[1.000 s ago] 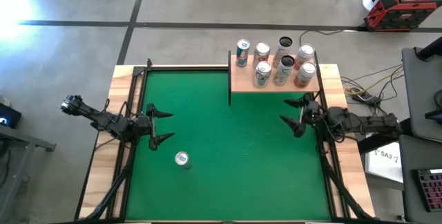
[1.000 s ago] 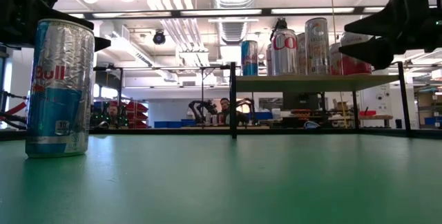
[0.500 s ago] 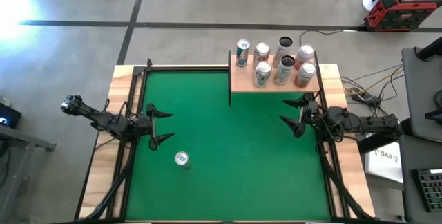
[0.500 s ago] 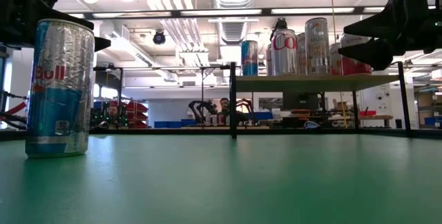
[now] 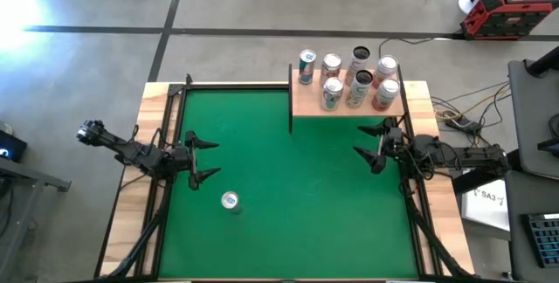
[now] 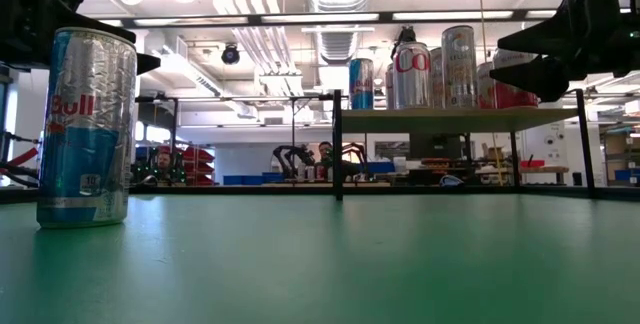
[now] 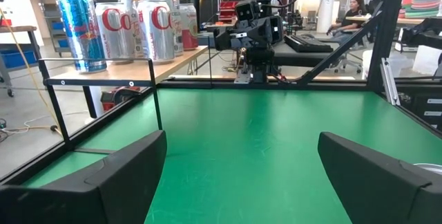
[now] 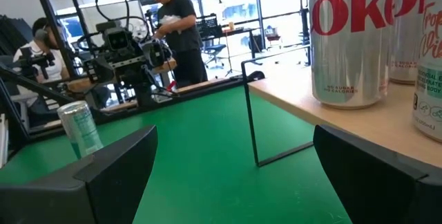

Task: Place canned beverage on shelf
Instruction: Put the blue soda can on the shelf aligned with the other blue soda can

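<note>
The green felt table [image 5: 297,196] filled most of the space between the two dark arms, its wooden side rims [image 5: 131,222] running along either edge. At the far right corner stood the shelf [image 5: 348,106], a pale-wood board on thin black posts, already carrying seven cans [image 5: 359,89] clustered upright in two rough rows. The left gripper [image 5: 201,159] hung over the table's left edge with its fingers spread wide and nothing between them, pointing inward across the felt. The right gripper [image 5: 370,145] sat at the right edge just in front of the shelf, its fingers likewise spread apart and holding nothing. The one loose canned beverage [image 5: 230,201], a slim silver and blue can, stood upright on the felt toward the near left, just beside the left gripper and a little nearer the front, well apart from the shelf. Beyond the table, a person [image 8: 176,30] stood in the room behind the left arm.
</note>
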Controlling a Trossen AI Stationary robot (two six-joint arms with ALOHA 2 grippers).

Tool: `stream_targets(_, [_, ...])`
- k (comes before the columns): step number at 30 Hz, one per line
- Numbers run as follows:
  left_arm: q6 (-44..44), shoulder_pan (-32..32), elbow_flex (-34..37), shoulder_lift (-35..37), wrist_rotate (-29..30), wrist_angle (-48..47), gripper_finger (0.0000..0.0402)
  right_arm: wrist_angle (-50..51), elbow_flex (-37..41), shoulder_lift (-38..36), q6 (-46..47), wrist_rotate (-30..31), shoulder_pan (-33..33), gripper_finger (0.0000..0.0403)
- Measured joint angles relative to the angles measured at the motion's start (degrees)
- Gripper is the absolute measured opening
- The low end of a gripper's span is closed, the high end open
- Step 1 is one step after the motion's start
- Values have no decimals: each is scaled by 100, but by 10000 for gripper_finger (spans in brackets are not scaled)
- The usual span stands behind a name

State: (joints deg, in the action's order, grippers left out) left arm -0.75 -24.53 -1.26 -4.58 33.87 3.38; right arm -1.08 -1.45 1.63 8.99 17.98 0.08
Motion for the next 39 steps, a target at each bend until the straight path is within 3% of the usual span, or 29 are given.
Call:
stream_targets(22, [-10,0,0,2,-2,0,361,-11,2,0,-2,0,0,380])
stream_targets(30, [-1994,-1,0,14,-383,484,361,-11,4,0,-2,0,0,380])
stream_targets(39, [-2212,0,0,24,-452,1944,361,-13,4,0,-2,0,0,380])
